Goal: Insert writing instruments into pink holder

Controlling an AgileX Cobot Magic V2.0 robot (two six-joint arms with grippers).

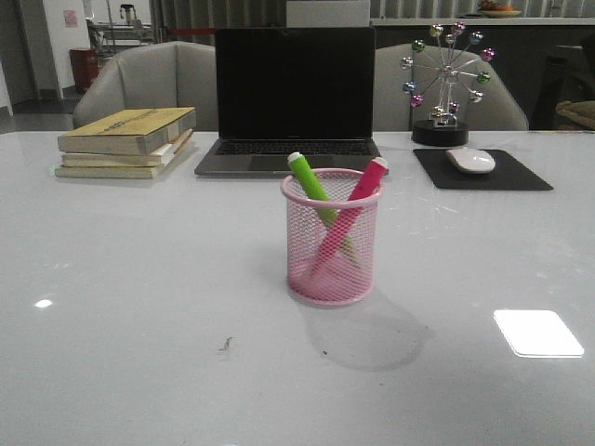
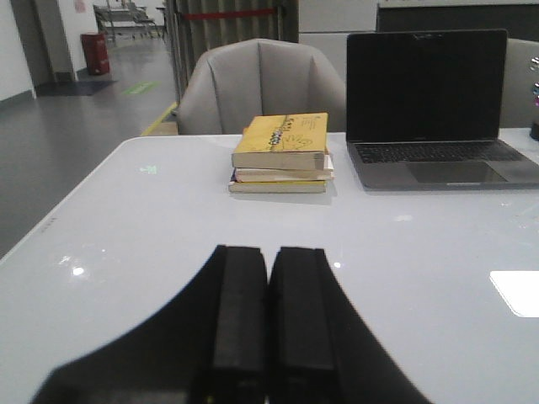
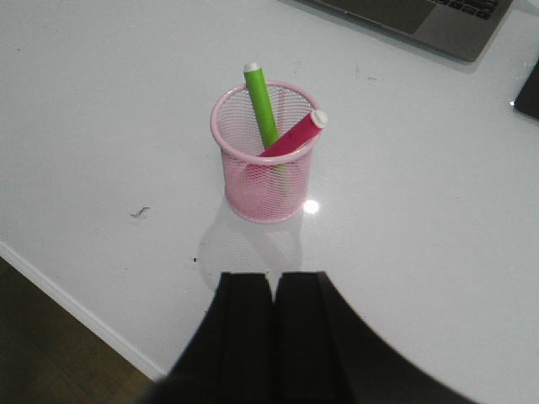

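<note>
The pink mesh holder [image 1: 331,243] [image 3: 265,156] stands upright mid-table. Inside it lean the lime green marker [image 1: 310,182] [image 3: 260,101] and the magenta marker [image 1: 358,200] [image 3: 295,135], crossed, cap ends sticking out over the rim. Neither arm shows in the front view. My right gripper [image 3: 272,278] is shut and empty, hanging a short way back from the holder near the table's front edge. My left gripper [image 2: 269,252] is also shut with nothing in it, over bare table far from the holder, which does not appear in the left wrist view.
A stack of books [image 1: 130,141] [image 2: 282,153] lies at the back left. A dark laptop [image 1: 293,102] [image 2: 434,105] stands open behind the holder. At the back right are a white mouse [image 1: 470,160] on a black pad [image 1: 483,171] and a Ferris-wheel ornament [image 1: 444,84]. Chairs stand behind the table.
</note>
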